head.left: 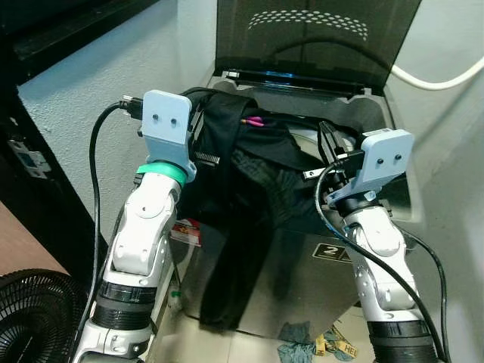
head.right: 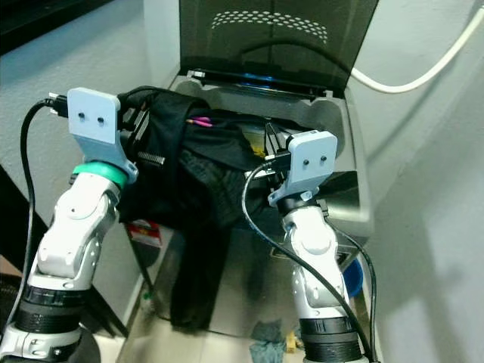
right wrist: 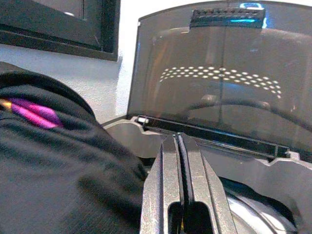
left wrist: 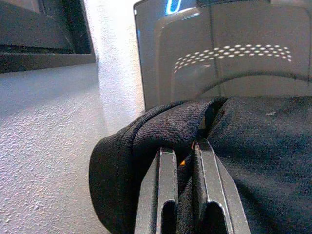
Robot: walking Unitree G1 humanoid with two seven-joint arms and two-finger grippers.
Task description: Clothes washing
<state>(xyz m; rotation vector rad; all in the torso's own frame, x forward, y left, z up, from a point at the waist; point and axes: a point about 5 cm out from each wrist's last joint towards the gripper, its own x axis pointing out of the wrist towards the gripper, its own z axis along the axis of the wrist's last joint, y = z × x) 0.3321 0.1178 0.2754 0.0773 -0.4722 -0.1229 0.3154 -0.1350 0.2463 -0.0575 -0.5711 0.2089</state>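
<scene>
A top-loading washing machine stands before me with its dark lid raised. A black garment with a pink detail lies across the machine's top and hangs down its front panel. My left gripper is shut on a fold of this garment, holding it above the washer's left rim. My right gripper hovers over the right side of the opening, fingers pressed together with nothing between them. The cloth lies just to its left. The metal drum shows below it.
A white hose runs along the wall behind the lid. A black fan stands on the floor at lower left. Crumpled cloths lie at the washer's foot. A light wall and dark furniture close in on the left.
</scene>
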